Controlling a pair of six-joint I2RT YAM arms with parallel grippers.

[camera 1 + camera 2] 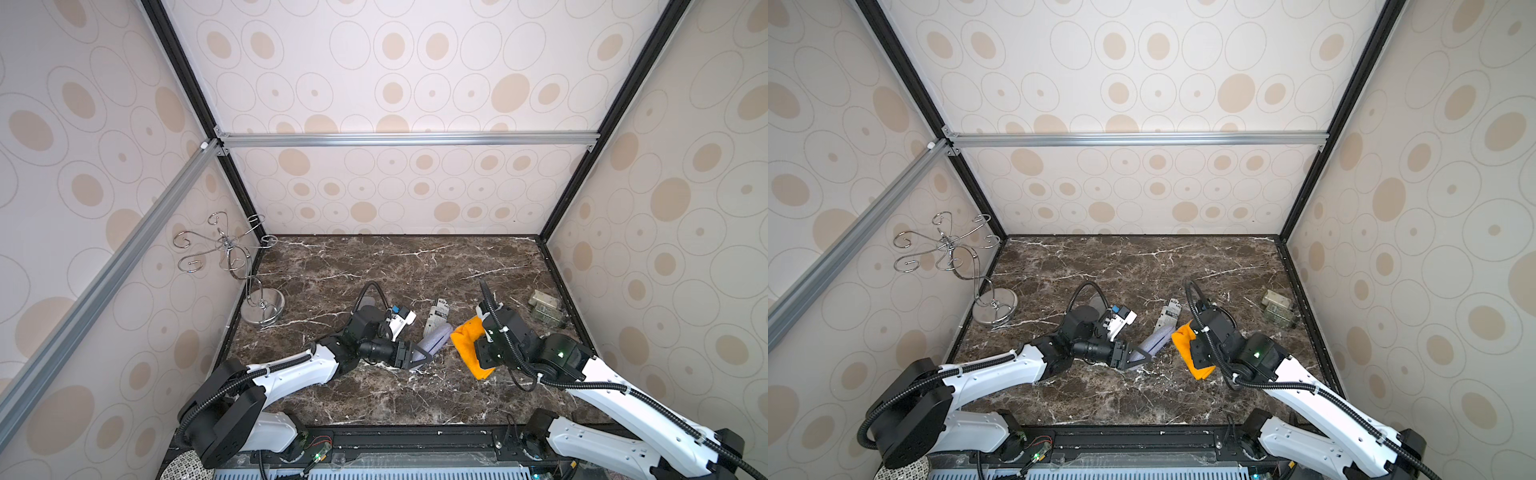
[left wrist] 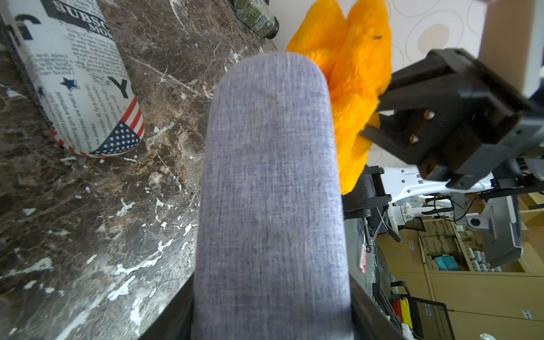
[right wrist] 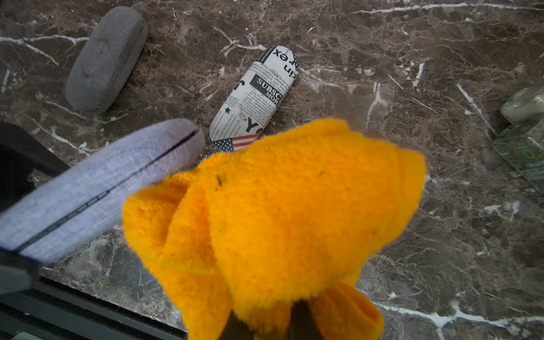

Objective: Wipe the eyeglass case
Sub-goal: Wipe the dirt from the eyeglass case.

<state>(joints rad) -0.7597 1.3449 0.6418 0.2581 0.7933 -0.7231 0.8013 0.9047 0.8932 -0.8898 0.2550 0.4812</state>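
The eyeglass case, a lilac-grey fabric one, sits near the middle of the marble tabletop, a little toward the front. My left gripper is clamped on its near end, one finger on each side. From the left wrist camera the case runs straight out from between the dark fingers. The right wrist camera shows its closing seam facing that way. The case looks raised off the marble and slanted, with its free end pointing toward the back right. An orange cloth hangs bunched up just beside that free end. It covers part of the case in the right wrist view, though I cannot tell whether it actually presses on the fabric. My right gripper is pinched tight on the cloth, with the folds spilling out past its tips. Just behind the held case lies a newspaper-print case with a flag pattern on one end, flat on the marble. Farther to the left, mostly behind my left arm in both top views, is a dark grey case. Some small green bottles are grouped near the right wall. A chrome wire stand with curled hooks is in the back left corner.
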